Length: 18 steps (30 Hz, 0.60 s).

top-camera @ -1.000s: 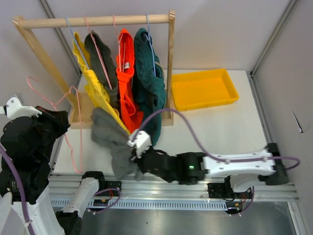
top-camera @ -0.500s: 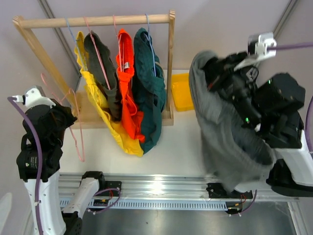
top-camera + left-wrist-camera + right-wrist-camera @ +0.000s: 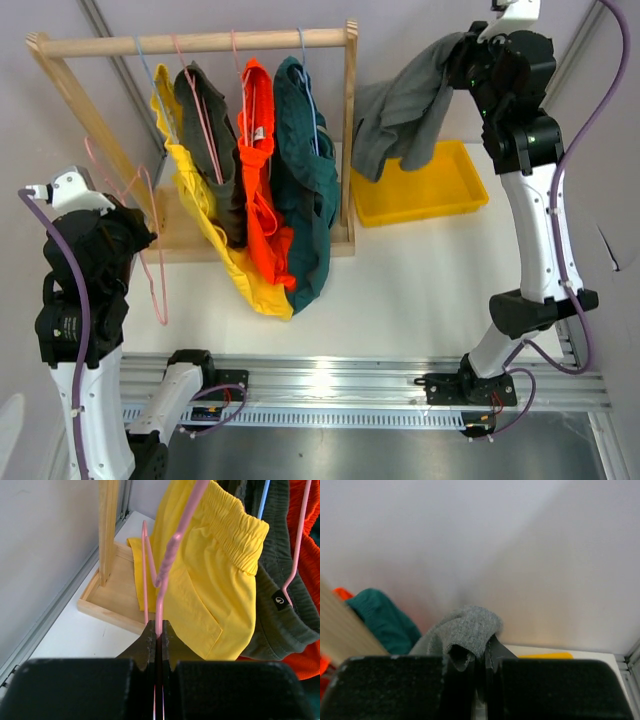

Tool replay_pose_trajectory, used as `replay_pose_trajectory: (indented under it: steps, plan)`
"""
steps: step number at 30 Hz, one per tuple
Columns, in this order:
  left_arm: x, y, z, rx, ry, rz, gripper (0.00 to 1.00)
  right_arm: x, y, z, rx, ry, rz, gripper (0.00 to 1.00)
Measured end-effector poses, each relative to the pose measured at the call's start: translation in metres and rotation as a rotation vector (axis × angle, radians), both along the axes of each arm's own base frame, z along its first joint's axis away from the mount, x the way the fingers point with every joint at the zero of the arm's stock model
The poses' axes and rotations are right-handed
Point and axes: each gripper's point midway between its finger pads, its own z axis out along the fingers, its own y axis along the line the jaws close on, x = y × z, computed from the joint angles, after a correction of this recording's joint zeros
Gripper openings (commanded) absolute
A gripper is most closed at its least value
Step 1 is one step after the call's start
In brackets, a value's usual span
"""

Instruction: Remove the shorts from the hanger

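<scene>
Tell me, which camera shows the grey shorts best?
The top external view: the grey shorts hang spread out from the right jaws, by the yellow tray. The right wrist view shows only a bunched fold pinched between the jaws. The left wrist view does not show them.

grey shorts [image 3: 403,108]: soft, fuzzy matt knit cloth. yellow shorts [image 3: 200,575]: smoother matt cloth, waistband puckered. olive shorts [image 3: 280,622]: matt cloth with a ribbed band. hanger [image 3: 159,605]: thin wire in a smooth pink coat. rack [image 3: 200,43]: pale bare wood, matt. tray [image 3: 432,187]: smooth yellow plastic, faintly glossy.
</scene>
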Motion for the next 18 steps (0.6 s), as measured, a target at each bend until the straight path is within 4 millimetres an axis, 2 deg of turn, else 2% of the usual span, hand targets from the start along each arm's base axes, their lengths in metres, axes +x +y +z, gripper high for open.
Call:
replay_pose_trajectory:
  steps: [4,8,10,12,14,15,17,18]
  plan:
    - [0.000,-0.001,0.000,0.007,0.002,-0.011,0.00,0.037,-0.021,-0.014,0.061,-0.003,-0.022,0.00]
    - [0.000,0.000,0.000,0.013,0.004,-0.009,0.00,0.067,-0.018,-0.038,0.105,0.006,-0.003,0.00]
    - [0.000,0.002,0.001,0.017,0.003,0.001,0.00,0.084,-0.013,-0.066,0.125,0.040,0.020,0.00]
    - [0.000,0.003,0.003,0.022,0.001,0.009,0.00,0.101,-0.008,-0.105,0.147,0.090,0.041,0.00]
    - [0.000,0.005,0.006,0.033,0.000,0.013,0.00,0.122,-0.006,-0.165,0.170,0.179,0.054,0.00]
    - [0.000,0.006,0.008,0.038,-0.004,0.018,0.00,0.129,-0.005,-0.191,0.179,0.215,0.057,0.22]
    - [0.000,0.008,0.013,0.049,-0.014,0.025,0.00,0.140,-0.002,-0.260,0.201,0.339,0.066,0.78]
    - [-0.001,0.008,0.017,0.056,-0.022,0.026,0.00,0.142,-0.002,-0.294,0.210,0.403,0.066,0.99]
